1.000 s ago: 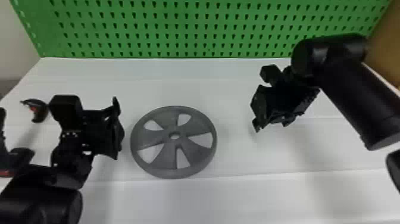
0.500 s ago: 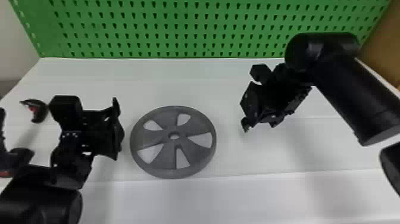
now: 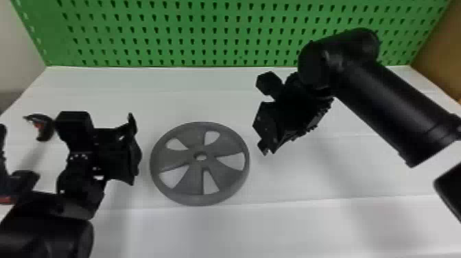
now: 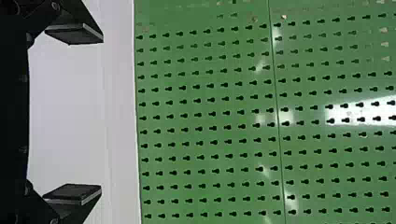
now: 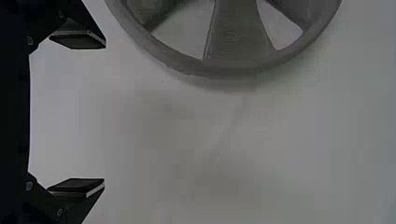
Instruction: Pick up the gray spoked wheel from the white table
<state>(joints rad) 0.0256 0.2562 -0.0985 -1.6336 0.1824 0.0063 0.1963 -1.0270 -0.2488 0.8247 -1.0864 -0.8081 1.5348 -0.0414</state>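
Note:
The gray spoked wheel (image 3: pixel 184 179) lies flat on the white table (image 3: pixel 274 226), between my two arms. My right gripper (image 3: pixel 266 147) hangs above the table just right of the wheel, apart from it. In the right wrist view that gripper (image 5: pixel 103 114) is open with nothing between its fingers, and part of the wheel's rim and spokes (image 5: pixel 238 35) shows beyond them. My left gripper (image 3: pixel 132 151) waits to the left of the wheel, not touching it. The left wrist view has this gripper (image 4: pixel 102 114) open and holding nothing.
A green pegboard (image 3: pixel 212 34) stands along the table's back edge. A dark curved object with a red part (image 3: pixel 43 127) is at the far left, behind my left arm. A brown surface (image 3: pixel 442 51) rises at the right.
My right gripper and forearm have moved leftward, closer to the wheel. The left arm and the wheel have kept their places.

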